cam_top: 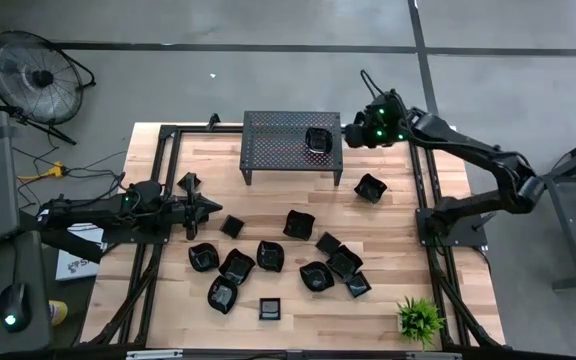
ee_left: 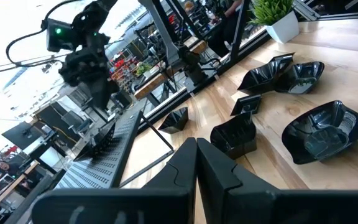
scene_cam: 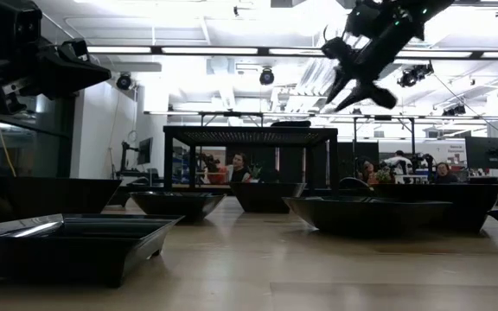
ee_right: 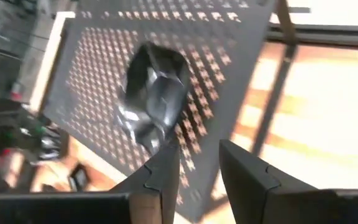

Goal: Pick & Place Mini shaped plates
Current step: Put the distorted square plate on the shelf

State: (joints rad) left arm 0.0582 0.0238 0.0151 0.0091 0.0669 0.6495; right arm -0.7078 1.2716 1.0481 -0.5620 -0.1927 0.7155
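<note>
Plates first: one mini shaped plate [ee_right: 154,93] lies on the perforated stand [cam_top: 278,140], just off the tips of our right gripper [ee_right: 197,162], whose fingers stand parted with nothing between them — released, as we judge it. To finish this step well we should lift straight up clear of the rim before swinging away, so a finger does not drag the dish across the mesh. Outward from there, one plate [cam_top: 370,187] sits alone beside the stand and the rest of the plates [cam_top: 278,262] are clustered mid-table, except one at the left by our left gripper. Our left gripper [cam_top: 206,207] waits closed and empty at the table's left side.
</note>
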